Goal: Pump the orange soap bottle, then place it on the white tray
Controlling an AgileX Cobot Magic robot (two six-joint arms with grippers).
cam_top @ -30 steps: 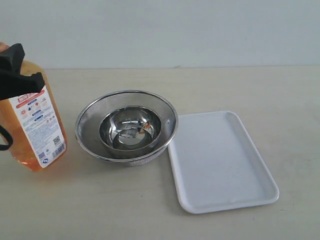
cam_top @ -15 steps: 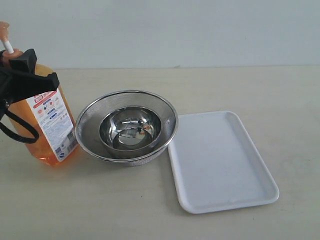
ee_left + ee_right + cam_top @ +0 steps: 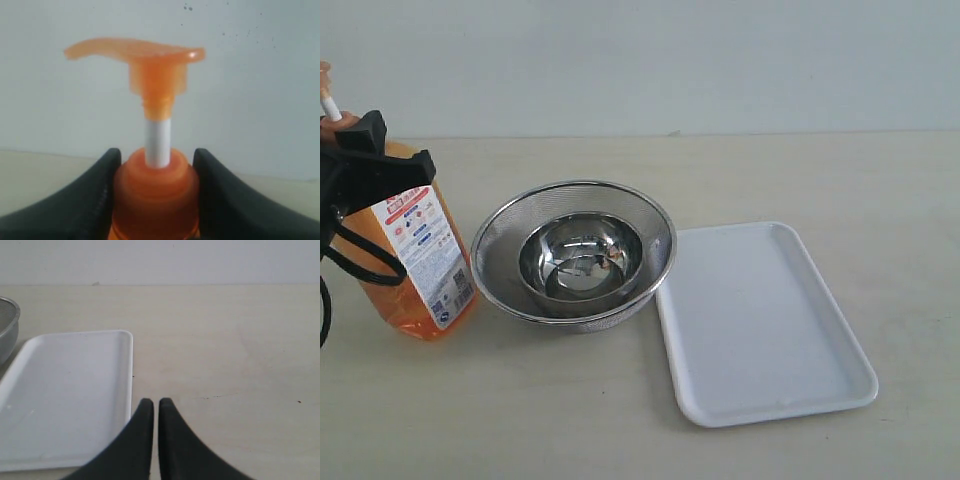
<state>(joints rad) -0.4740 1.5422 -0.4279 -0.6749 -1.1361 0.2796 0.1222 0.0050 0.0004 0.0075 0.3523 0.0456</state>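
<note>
Left fingers (image 3: 95,195) clasp the orange soap bottle (image 3: 415,250) by its neck, tilted beside the mesh bowl (image 3: 573,250), well apart from the white tray (image 3: 760,330), so placing is yet to do; right fingers (image 3: 142,440) nearly touch, empty.

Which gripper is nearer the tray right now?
Right. The right gripper is shut, its tips in the air short of the tray. The left gripper is clamped on the bottle neck, with the bowl between it and the tray.
</note>
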